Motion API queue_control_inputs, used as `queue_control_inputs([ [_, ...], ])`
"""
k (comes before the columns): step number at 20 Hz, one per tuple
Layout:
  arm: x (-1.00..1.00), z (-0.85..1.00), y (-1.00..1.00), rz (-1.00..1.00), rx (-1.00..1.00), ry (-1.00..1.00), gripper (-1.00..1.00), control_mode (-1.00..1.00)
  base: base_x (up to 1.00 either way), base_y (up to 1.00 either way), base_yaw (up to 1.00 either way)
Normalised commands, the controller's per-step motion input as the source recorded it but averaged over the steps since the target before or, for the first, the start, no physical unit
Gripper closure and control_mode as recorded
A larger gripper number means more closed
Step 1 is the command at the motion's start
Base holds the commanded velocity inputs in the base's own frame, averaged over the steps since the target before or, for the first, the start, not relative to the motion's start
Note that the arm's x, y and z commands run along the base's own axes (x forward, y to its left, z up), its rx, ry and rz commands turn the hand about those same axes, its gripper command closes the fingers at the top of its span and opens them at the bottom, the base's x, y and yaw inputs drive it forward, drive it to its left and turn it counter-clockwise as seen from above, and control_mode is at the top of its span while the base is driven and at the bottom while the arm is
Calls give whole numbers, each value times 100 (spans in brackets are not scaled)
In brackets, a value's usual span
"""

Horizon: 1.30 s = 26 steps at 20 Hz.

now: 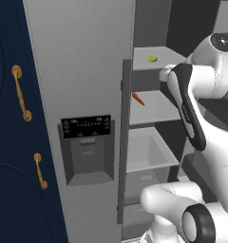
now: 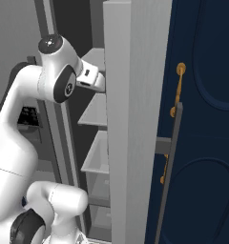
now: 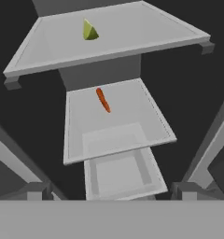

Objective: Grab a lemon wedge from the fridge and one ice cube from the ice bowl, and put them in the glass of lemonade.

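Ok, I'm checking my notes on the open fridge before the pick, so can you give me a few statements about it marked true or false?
1. The lemon wedge lies on the top shelf. True.
2. The carrot lies beside the wedge on that same shelf. False: it lies on the shelf below.
3. The fridge door with the dispenser panel is shut. True.
4. The gripper is shut on the wedge. False: it is open and holds nothing; the wedge lies free on its shelf.
5. A drawer sits below the carrot's shelf. True.
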Motion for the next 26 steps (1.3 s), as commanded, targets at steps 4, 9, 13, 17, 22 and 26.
queue_control_inputs([
  [4,20,7,-5,15,-11,-1,-100,-100,0,0,0],
  [9,36,11,-1,17,-2,-5,-100,-100,0,0,0],
  [13,51,2,0,8,0,-4,-100,-100,0,0,0],
  [17,35,7,0,1,0,0,-100,-100,0,0,0],
  [22,48,15,0,0,0,0,-100,-100,0,0,0],
  [26,51,8,0,0,0,0,-100,-100,0,0,0],
])
